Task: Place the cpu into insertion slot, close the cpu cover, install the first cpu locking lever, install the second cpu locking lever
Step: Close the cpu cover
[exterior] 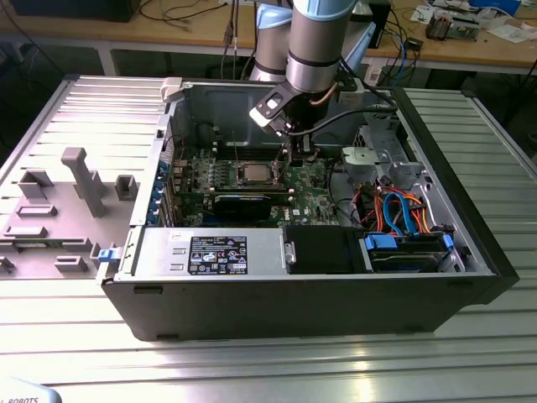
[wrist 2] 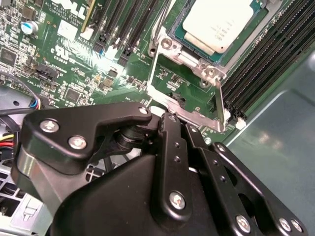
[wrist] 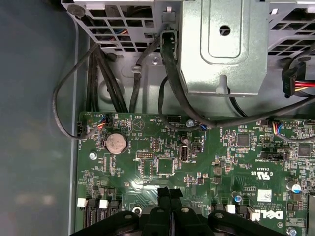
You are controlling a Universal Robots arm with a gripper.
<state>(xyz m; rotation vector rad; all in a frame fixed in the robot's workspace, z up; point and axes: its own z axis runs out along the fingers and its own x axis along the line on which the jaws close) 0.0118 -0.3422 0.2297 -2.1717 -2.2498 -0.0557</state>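
The claw (wrist: 170,191) is together: in the first wrist view its two black fingers (wrist: 164,196) meet along a thin seam with nothing between them. They hang over the green motherboard (wrist: 221,167), a little way from the round coin battery (wrist: 116,142). The fingertips' contact with the board cannot be judged, as the picture's edge cuts the fingers off lower down.

In the second wrist view the claw (wrist 2: 167,118) points toward the near edge of the cpu cover (wrist 2: 220,105). This thin silvery frame stands tilted up and open, with green board showing through its window. Whether the tip touches the frame is hard to tell, because the claw's black body hides the cover's lower edge.

The cpu (wrist 2: 219,22) lies flat in the insertion slot (wrist 2: 170,44), its pale metal top uncovered and partly cut off by the picture's edge. Long black memory slots (wrist 2: 266,59) run just beside the socket.

In the exterior view the arm reaches down into an open computer case (exterior: 336,294) that lies on a ribbed metal desk (exterior: 252,361). There the claw (exterior: 295,149) sits near the cpu (exterior: 255,174), toward the exterior view's right of it. The arm's wrist and a black cable hide part of the case's far wall.
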